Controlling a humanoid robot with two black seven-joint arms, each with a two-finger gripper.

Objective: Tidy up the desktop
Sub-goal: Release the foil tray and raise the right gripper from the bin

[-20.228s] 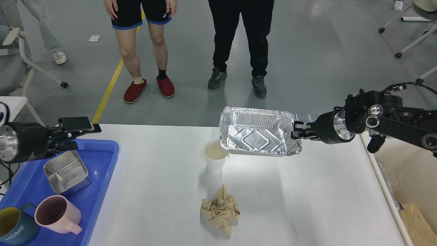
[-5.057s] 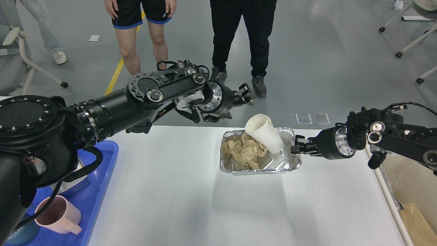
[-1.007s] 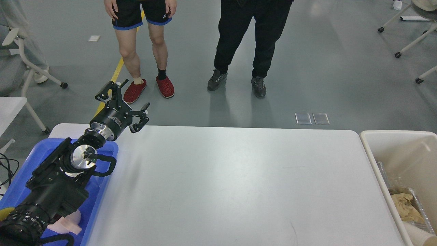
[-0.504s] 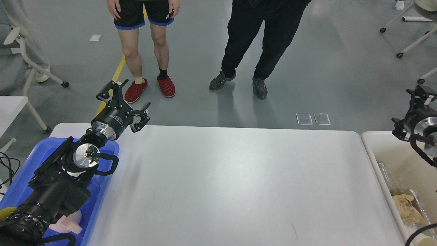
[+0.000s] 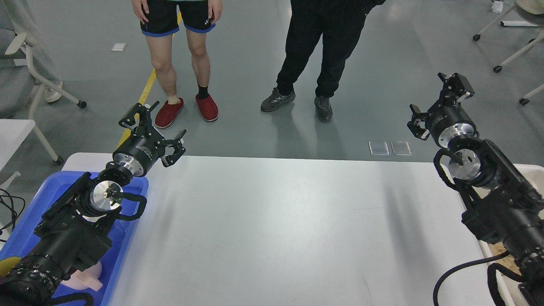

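Observation:
The desktop [image 5: 276, 221] is a large white tabletop with nothing lying on its surface. My left gripper [image 5: 155, 123] is open and empty, raised above the far left corner of the desktop. My right gripper [image 5: 435, 100] is open and empty, raised above the far right corner. Both arms point away from me, towards the floor beyond the far edge.
A blue tray [image 5: 25, 229] at the left holds a pink mug [image 5: 85, 276], mostly hidden under my left arm. A cream bin [image 5: 536, 171] stands at the right behind my right arm. Two people [image 5: 178, 51] stand beyond the far edge.
My right arm has swung up and forward into view, its gripper now over the far right corner. My left arm has also moved and is now still. The person in black has shifted stance.

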